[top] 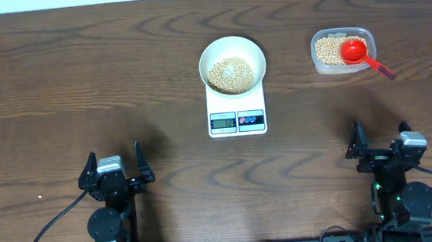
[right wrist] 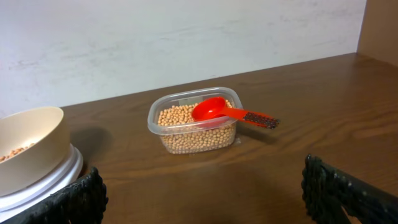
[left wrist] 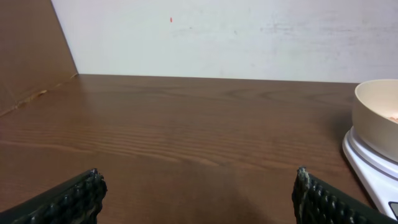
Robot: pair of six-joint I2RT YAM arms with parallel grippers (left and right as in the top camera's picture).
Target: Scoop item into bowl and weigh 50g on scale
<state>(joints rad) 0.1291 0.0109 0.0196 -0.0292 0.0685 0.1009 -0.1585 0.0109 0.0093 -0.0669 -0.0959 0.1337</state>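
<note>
The white bowl (top: 231,62) sits on the white scale (top: 236,113) at the table's middle and holds tan beans (top: 230,74). The bowl also shows at the right edge of the left wrist view (left wrist: 376,118) and at the left of the right wrist view (right wrist: 28,146). More beans fill a clear plastic container (top: 341,51) to the right, also in the right wrist view (right wrist: 194,122). A red scoop (top: 361,53) rests across it. My left gripper (top: 115,167) is open and empty near the front left. My right gripper (top: 380,143) is open and empty near the front right.
A cardboard panel (left wrist: 31,56) stands at the table's far left. A white wall (right wrist: 174,37) runs behind the table.
</note>
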